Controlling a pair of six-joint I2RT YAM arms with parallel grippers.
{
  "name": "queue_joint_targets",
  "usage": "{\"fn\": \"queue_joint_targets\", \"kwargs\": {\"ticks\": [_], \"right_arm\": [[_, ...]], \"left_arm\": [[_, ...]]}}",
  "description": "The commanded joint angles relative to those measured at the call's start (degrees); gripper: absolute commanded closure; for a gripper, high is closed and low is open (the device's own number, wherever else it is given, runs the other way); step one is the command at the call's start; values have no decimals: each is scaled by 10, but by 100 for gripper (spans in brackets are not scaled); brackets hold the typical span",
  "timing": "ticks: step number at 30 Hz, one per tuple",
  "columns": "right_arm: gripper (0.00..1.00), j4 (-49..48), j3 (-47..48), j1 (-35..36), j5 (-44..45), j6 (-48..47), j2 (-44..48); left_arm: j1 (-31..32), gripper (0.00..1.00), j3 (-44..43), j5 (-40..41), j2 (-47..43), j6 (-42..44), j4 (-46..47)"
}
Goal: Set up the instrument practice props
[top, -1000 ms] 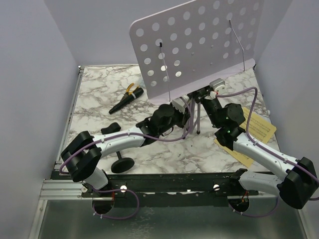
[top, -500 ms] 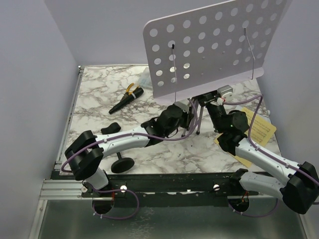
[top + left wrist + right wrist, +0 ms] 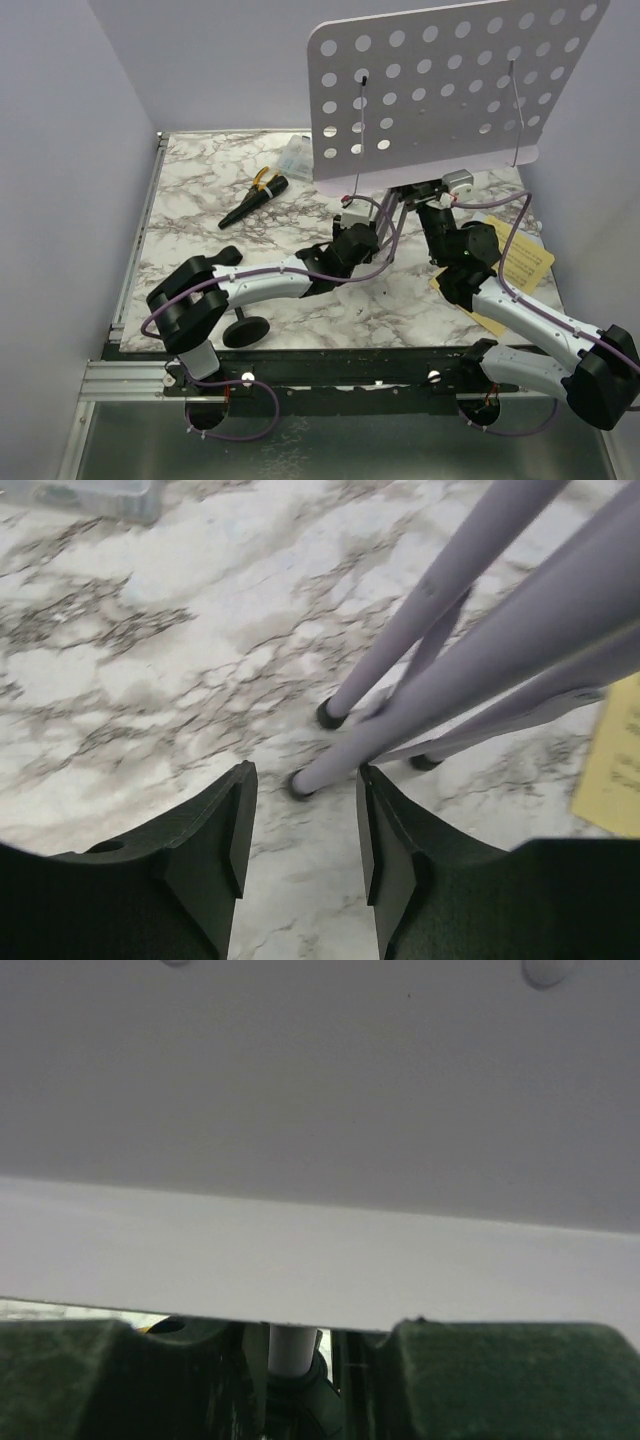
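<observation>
Partly open and empty, the left gripper [image 3: 300,780] sits low by the tripod of the lilac hole-punched music stand [image 3: 450,90], one thin leg [image 3: 400,715] slanting down to a foot just ahead of the gap. The right gripper [image 3: 315,1340] straddles the upright post [image 3: 290,1345] higher up; whether it pinches it I cannot tell. The stand is upright about mid-way across the marble-patterned desk [image 3: 200,170], nearer the right edge, its long axis vertical.

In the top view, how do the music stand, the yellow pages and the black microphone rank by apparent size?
1. Music stand, by far; its raised panel is also nearer the camera.
2. Yellow pages, partly hidden by the right arm.
3. Microphone, thin and short.
</observation>
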State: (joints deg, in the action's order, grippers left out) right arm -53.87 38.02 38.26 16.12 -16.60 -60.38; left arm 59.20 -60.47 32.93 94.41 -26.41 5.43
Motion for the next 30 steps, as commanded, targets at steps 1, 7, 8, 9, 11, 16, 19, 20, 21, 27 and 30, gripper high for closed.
{"fn": "queue_joint_targets", "kwargs": {"ticks": [1,7,8,9,11,16,19,20,21,27,30], "right_arm": [[100,-162,66,-8,28,-24,30],[99,-147,80,0,25,-14,22],[99,-145,82,1,26,-15,20],[100,-144,81,1,27,-16,19],[99,-146,79,1,30,-14,19],[99,-171,65,1,55,7,16],[100,-176,65,1,74,19,8],[100,-177,66,1,77,22,6],[99,-179,67,1,81,23,3],[99,-172,74,1,80,30,-3],[99,-166,78,1,84,30,-3]], "left_arm": [[-37,51,-14,157,35,0,-110],[-36,49,-54,135,60,20,-78],[-36,48,-57,110,57,24,-72],[-34,48,-56,98,53,25,-67],[-31,45,-45,68,38,24,-58],[-31,21,30,-37,-44,14,-25],[-31,13,93,-99,-114,10,14],[-31,13,107,-110,-131,6,21],[-31,12,122,-119,-151,3,30],[-29,10,125,-155,-189,7,51],[-20,15,101,-151,-169,15,63]]}}
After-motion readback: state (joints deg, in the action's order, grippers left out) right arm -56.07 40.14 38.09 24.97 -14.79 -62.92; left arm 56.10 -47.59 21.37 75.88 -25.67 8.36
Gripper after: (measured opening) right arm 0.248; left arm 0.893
